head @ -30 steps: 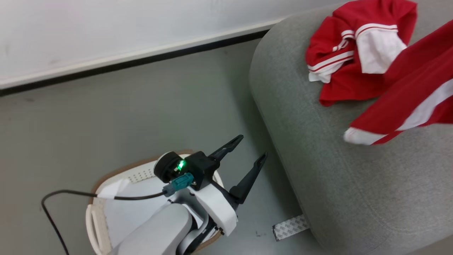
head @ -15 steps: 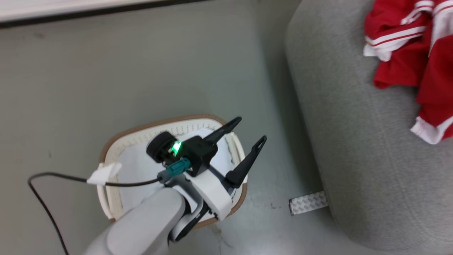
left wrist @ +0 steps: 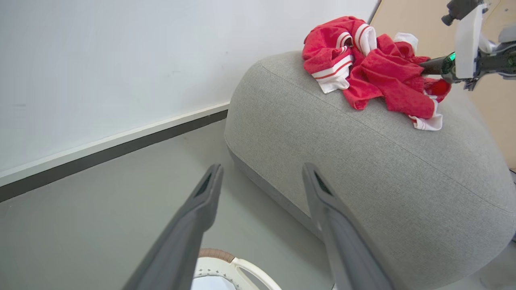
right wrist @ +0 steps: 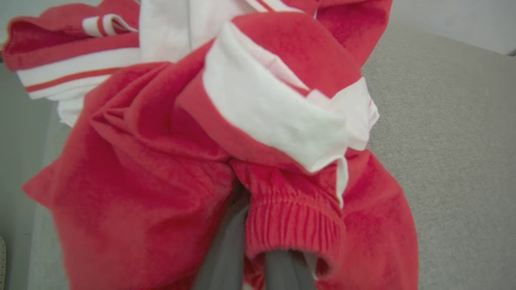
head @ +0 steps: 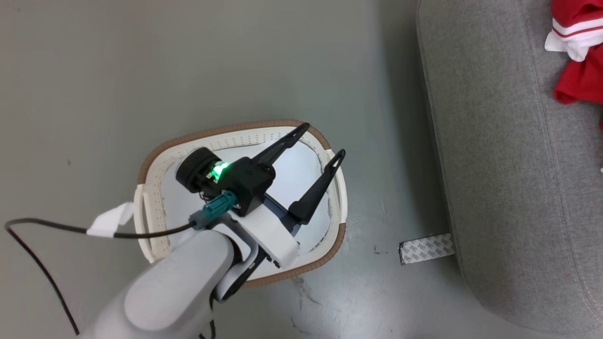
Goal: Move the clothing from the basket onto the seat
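On the right: clamping a ribbed red hem of the clothing (right wrist: 290,217) between fully closed right jaws, with the rest of the bundle heaped just ahead of and around those jaws, lying on the seat (right wrist: 443,141). On the left: spread as wide as possible, gripping nothing, hovering with the basket (head: 226,129) right beneath the left jaws and the seat ahead, off to one side. Inside the basket, below the jaws: pale white cloth (head: 301,174), no red visible, though partly hidden by the left arm (head: 179,282). Probably the release step. To do well: open the right jaws fully before pulling back, retreat straight out to avoid snagging the hem, drop well in from the seat's edge so nothing slides off. Leave the white cloth alone; check under the arm for leftover red.
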`<state>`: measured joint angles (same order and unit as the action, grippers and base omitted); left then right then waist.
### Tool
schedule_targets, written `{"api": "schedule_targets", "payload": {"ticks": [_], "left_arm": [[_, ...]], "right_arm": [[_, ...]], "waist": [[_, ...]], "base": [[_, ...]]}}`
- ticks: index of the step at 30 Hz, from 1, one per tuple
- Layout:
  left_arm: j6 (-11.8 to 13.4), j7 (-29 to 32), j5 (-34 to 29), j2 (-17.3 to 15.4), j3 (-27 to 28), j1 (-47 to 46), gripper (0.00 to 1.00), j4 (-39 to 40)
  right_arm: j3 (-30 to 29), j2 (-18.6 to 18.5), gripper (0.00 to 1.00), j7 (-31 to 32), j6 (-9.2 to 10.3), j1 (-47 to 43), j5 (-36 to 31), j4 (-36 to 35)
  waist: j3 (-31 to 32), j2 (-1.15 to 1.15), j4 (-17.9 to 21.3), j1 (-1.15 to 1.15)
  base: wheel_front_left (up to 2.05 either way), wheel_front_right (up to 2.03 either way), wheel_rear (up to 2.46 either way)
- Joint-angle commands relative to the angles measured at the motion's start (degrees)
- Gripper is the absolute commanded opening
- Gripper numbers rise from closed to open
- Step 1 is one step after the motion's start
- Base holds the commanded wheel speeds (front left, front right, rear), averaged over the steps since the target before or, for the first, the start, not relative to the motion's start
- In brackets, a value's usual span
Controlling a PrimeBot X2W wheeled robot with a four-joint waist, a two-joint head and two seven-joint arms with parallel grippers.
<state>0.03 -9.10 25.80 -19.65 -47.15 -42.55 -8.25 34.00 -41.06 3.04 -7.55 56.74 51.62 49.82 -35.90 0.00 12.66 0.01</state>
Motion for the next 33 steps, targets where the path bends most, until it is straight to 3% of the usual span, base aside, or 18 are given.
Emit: {"api": "schedule_targets", "payload": {"ticks": [1,8,18,21,26,33], "left_arm": [[0.32,-0.83,-0.27,-0.41,0.29,-0.64,1.0,0.16],[1.0,-2.6,1.44,-0.69,1.17,1.96,1.0,-1.55],[2.63,-4.83,4.38,-0.25,3.16,7.36,1.0,-3.7],[3.36,-5.26,5.6,-0.31,4.34,9.34,1.0,-3.86],[5.17,-5.86,7.69,-1.28,7.92,13.9,1.0,-4.38],[7.91,-6.04,9.83,-2.29,14.87,20.62,1.0,-3.73]], "right_arm": [[0.89,0.06,1.0,-0.1,0.13,0.67,0.6,1.13],[4.78,-0.94,1.0,3.08,0.13,-2.4,4.46,0.54],[11.29,-7.29,1.0,8.23,0.13,-7.57,5.46,-4.82],[11.82,-9.37,1.0,5.6,0.13,-8.17,4.13,-7.58],[11.5,-9.11,1.0,-0.08,0.13,-9.88,2.42,-14.4],[8.91,-6.34,1.0,-7.79,0.13,-15.46,-0.27,-22.71]], "waist": [[0.79,0.0,0.11,-0.01],[6.43,0.0,-0.24,-0.01],[17.41,0.0,-2.5,-0.01],[21.56,0.0,-3.91,-0.01],[28.07,0.0,-5.96,-0.01],[33.75,0.0,-8.14,-0.01]], "base": [[0.0,0.0,0.0],[0.0,0.0,0.0],[0.0,0.0,0.0],[0.0,0.0,0.0],[0.0,0.0,0.0],[0.0,0.0,0.0]]}}
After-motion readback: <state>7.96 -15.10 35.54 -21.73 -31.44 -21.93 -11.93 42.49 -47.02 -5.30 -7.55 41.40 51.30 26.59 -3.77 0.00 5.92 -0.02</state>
